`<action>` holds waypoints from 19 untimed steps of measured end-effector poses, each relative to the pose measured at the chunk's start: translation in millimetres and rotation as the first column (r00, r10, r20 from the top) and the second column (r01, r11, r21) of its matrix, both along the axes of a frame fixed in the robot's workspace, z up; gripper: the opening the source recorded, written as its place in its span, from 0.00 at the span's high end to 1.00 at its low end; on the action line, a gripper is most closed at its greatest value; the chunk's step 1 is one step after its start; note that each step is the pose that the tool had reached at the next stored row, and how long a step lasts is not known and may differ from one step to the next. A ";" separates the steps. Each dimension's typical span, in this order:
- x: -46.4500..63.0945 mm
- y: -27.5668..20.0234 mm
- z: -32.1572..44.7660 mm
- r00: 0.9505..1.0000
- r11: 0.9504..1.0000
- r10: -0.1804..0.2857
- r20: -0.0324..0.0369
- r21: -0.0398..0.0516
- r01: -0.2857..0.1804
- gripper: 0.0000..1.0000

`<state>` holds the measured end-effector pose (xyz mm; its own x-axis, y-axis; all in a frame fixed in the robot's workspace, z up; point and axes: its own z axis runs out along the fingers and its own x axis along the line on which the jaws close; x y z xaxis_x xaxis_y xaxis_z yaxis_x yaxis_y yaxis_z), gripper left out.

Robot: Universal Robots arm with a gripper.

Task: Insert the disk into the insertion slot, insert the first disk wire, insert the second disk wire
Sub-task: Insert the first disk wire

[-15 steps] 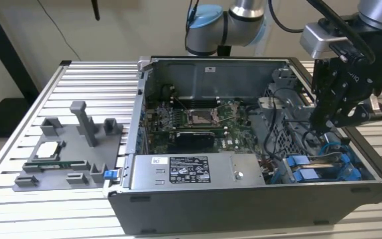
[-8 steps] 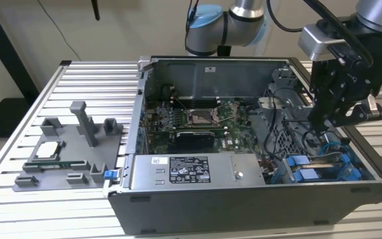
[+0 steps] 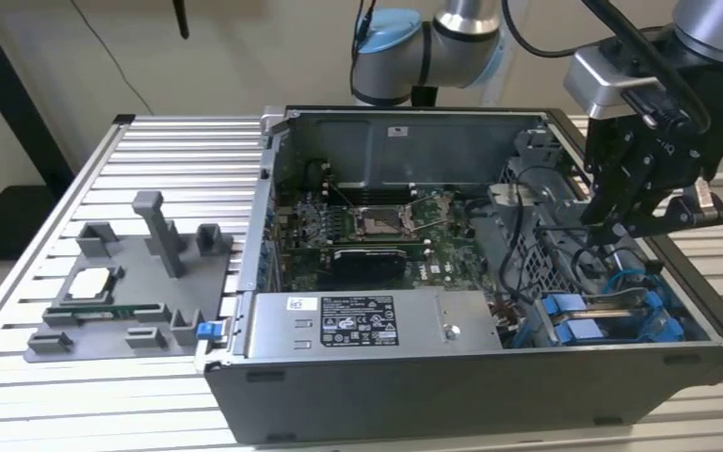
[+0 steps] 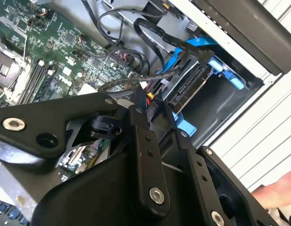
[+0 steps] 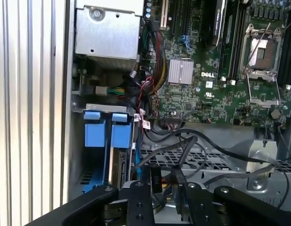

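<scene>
Open computer case with contents, listed from the exterior view's left to its right.

- **Grey tray**: on the table outside the case, at the far left.
- **Circuit board**: in the middle of the case floor.
- **Silver box**: against the near wall, in front of the board.
- **Slot**: near right corner of the case, with blue fittings.
- **Disk**: already seated in the slot, standing on edge. Its long axis runs left to right along the near wall. Its connector edge appears to point up, toward the open top of the case.
- **Black wires**: loose, lying just beyond the slot on the far side.
- **Claw**: hangs above the wires, so the disk lies below it and slightly nearer. The claw is apart, not clamped on a wire plug.
</scene>
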<state>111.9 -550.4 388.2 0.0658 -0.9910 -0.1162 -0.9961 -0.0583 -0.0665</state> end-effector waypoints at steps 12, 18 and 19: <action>-2.0 -3.1 -0.6 1.000 1.000 0.009 0.008 0.001 -0.009 0.00; -2.3 -3.1 -0.9 1.000 1.000 0.009 0.016 0.001 -0.009 1.00; -2.3 -3.1 -0.9 1.000 1.000 0.009 0.016 0.001 -0.009 1.00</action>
